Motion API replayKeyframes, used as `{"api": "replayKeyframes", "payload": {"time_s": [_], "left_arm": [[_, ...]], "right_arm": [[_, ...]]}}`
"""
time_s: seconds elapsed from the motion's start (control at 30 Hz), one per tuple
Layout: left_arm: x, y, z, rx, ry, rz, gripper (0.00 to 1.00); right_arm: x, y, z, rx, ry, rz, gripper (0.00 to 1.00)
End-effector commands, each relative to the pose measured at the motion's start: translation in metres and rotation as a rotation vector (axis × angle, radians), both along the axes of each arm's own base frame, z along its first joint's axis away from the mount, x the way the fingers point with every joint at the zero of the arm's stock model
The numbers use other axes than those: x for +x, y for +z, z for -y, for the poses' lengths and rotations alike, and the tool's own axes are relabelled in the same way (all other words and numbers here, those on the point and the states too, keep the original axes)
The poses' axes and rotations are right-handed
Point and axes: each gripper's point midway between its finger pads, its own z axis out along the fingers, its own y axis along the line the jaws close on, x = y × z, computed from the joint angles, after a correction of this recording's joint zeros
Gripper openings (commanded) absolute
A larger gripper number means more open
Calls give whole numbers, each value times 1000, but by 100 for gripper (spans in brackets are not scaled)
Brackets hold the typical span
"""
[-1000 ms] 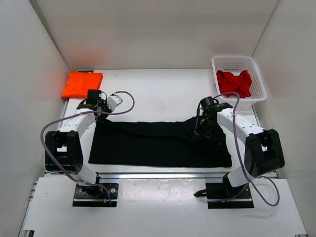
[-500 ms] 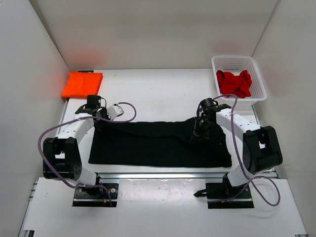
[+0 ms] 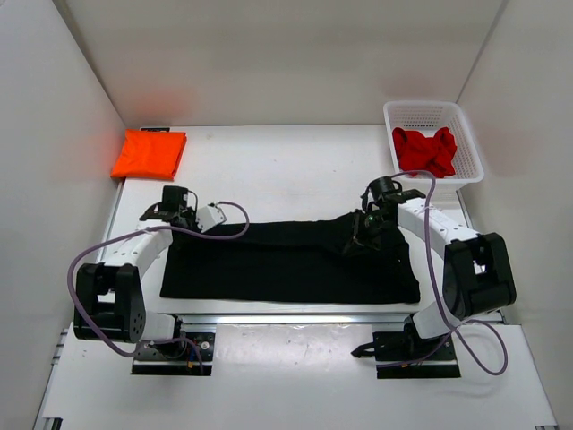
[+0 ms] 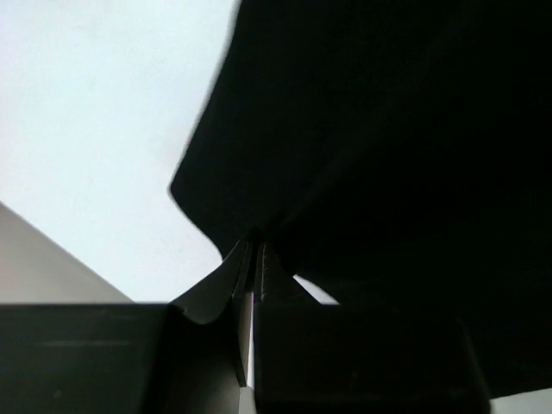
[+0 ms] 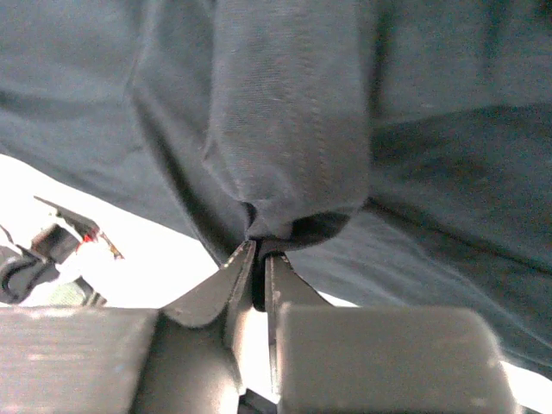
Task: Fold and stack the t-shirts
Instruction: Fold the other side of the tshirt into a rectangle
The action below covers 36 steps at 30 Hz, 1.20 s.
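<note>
Left end effector (image 4: 250, 250) has slid toward 6 o'clock; it and right end effector (image 5: 257, 243) seemingly pinch black t-shirt (image 3: 286, 264)'s 12 o'clock edge.

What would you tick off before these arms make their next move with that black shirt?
1. Left hand gripping the black shirt: ok, jaws pinched on its edge.
2. Right hand gripping it: ok, jaws pinched on a bunched fold.
3. Shirt lying flat: not ok, it rumples up around the right hand.
4. Orange shirt out of the way: ok, folded at the far left corner, apart from the black one.
5. Red shirt out of the way: ok, crumpled in the basket.
</note>
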Motion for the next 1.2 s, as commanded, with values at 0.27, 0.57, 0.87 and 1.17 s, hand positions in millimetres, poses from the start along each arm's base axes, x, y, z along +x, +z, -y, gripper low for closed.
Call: {"api": "replayKeyframes", "payload": {"time_s": [0.27,0.57,0.87,1.17], "left_arm": [[-6,13,-20,108,92,78,67],[21,65,-32,-47,322,261,88],[33,93,-51,-73,461,379,81],[43,103,15,-139,344,408,83]], "right_arm": [[-23,13,-24,121,186,3,29],[2,61,0,42,189,206,33],[92,64,64,-278,-158,286,41],[142,36,47,-344,-126,268,42]]}}
